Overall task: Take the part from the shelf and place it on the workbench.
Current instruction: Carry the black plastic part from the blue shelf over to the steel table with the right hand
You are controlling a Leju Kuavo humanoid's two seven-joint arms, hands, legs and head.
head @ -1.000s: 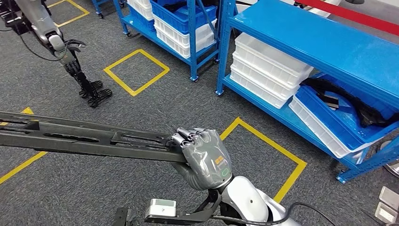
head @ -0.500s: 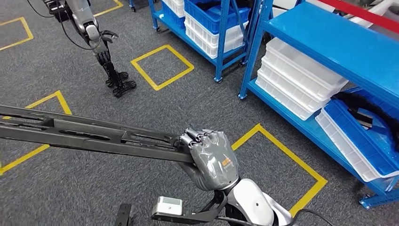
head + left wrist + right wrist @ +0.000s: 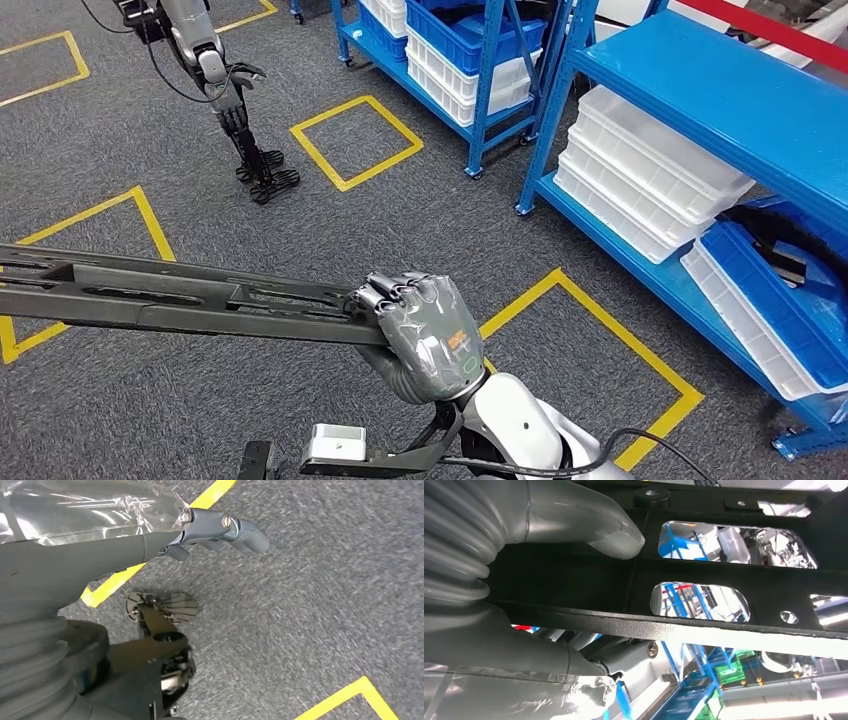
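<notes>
Part [image 3: 170,297]: a long black metal frame rail with slotted cut-outs, held level above the grey carpet floor [image 3: 330,230] and running from the right hand [image 3: 425,335] out past the picture's left edge in the head view; the right hand's fingers are curled tight over the rail's near end, and in the right wrist view the thick thumb [image 3: 616,535] presses on the black rail [image 3: 724,580] beside its oblong openings. The left hand [image 3: 220,527] hangs over the carpet in its wrist view, holding nothing, its fingers loosely bent and a little apart.

Blue shelving [image 3: 720,110] stands along the right, stacked with white bins [image 3: 640,175]; a blue tray [image 3: 780,300] sits tilted at its lower right, near the frame's edge; a 2nd blue rack [image 3: 470,60] with blue and white crates stands farther back. Yellow tape squares [image 3: 355,140] mark the floor, 1 outline lying just right of the right hand; open carpet spreads between the rail and the racks. Another robot's arm and dark hand [image 3: 250,160] hang down at the upper left, well apart from the rail.
</notes>
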